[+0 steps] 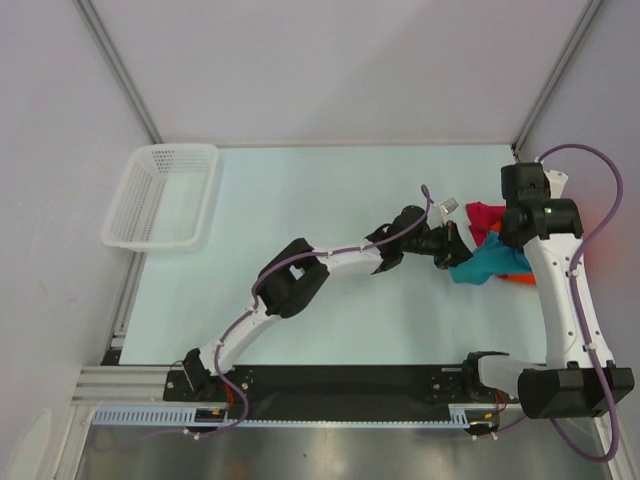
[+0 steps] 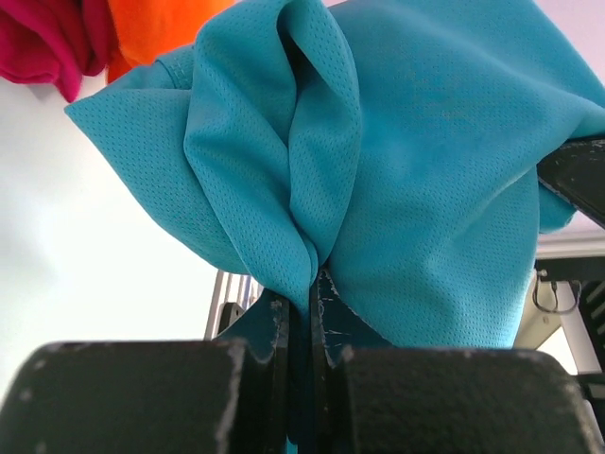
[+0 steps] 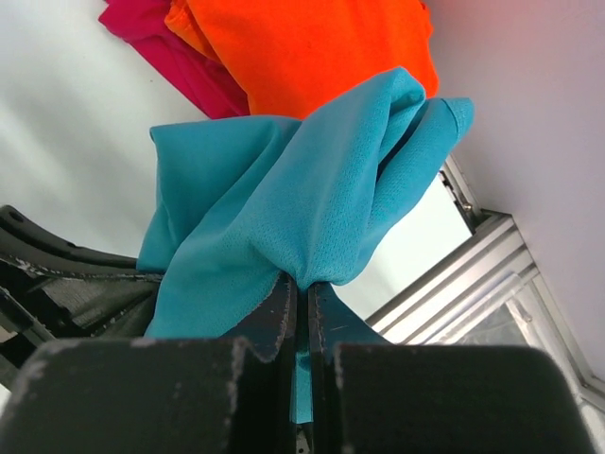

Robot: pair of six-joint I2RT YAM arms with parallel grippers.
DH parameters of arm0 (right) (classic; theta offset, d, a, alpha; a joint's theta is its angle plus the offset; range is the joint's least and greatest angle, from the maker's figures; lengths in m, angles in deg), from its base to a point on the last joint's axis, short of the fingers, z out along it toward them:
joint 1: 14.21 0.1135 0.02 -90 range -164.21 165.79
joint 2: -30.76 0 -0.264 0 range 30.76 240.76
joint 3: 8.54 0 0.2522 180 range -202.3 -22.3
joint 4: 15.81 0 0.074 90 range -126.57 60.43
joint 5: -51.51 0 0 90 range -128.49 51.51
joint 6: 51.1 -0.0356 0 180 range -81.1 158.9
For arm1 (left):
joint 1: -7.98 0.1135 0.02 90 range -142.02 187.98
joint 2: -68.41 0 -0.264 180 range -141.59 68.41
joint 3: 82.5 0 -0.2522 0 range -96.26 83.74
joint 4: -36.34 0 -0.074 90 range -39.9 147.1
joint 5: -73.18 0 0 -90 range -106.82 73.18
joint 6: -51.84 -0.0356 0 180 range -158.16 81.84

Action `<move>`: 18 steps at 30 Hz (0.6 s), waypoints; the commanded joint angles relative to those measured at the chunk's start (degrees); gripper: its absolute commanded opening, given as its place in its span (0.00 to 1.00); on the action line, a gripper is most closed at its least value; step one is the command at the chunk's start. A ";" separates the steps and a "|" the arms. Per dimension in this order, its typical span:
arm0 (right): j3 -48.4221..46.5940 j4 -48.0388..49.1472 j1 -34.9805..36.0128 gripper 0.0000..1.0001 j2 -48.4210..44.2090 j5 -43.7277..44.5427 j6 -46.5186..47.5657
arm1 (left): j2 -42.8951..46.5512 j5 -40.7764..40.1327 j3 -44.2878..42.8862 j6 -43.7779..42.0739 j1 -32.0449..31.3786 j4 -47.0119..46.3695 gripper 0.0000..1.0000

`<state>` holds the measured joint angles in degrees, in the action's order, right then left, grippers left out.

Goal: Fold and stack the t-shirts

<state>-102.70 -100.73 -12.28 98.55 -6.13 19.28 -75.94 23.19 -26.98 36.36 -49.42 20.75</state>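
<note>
The teal-blue t-shirt hangs bunched at the right of the table, pinched from both sides. My left gripper is shut on a fold of the teal-blue t-shirt. My right gripper is also shut on a gathered fold of it. In the top view the left gripper reaches in from the left, while the right wrist hides its own fingers. The magenta-red t-shirt and the orange t-shirt lie crumpled on the table beside and under the teal one.
A white mesh basket stands at the table's far left. Metal frame posts and white walls close in the back and right side. A dark rail carries both arm bases along the near edge.
</note>
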 commanded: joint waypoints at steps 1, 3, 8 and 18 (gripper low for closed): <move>-1.42 6.29 -1.49 0.00 1.03 -0.89 1.86 | -0.05 -0.98 -3.70 -3.49 0.01 5.75 0.00; -1.43 8.22 -3.15 0.00 2.43 -0.63 2.47 | -1.19 -1.95 -9.50 -5.17 0.01 9.03 0.00; -2.21 15.76 -7.11 0.00 6.64 -5.71 5.64 | -5.83 -5.11 -23.80 -9.30 0.45 17.37 0.00; -11.26 21.41 -10.46 0.00 16.22 -8.89 8.80 | -5.68 -7.49 -22.61 -16.34 7.39 23.45 0.00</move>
<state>-108.34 -85.45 -21.02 112.49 -14.57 25.23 -82.39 16.24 -49.73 23.84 -45.60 42.52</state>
